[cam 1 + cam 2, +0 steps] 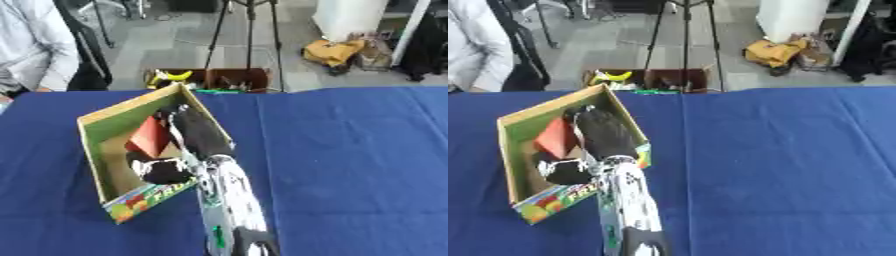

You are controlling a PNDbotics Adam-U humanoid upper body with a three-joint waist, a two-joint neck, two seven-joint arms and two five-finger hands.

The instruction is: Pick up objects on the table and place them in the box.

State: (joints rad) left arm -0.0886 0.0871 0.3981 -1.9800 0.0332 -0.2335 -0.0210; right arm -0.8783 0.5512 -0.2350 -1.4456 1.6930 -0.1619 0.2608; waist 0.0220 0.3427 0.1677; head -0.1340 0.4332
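A cardboard box (96,120) with green inner walls and a printed front stands on the blue table (350,165), left of the middle. A red wedge-shaped block (149,137) is held in its opening by my right hand. My right arm comes up from the bottom edge, and its black hand (203,134) reaches into the box, fingers bent, their tips gripping the red block. A black and white part (162,170) shows low in the box beside the wrist; I cannot tell whether it is the thumb or a separate thing. The left hand shows nowhere.
Beyond the table's far edge a brown crate (210,79) with yellow things stands on the floor, under tripod legs (249,35). A person in white (31,45) sits at the far left corner.
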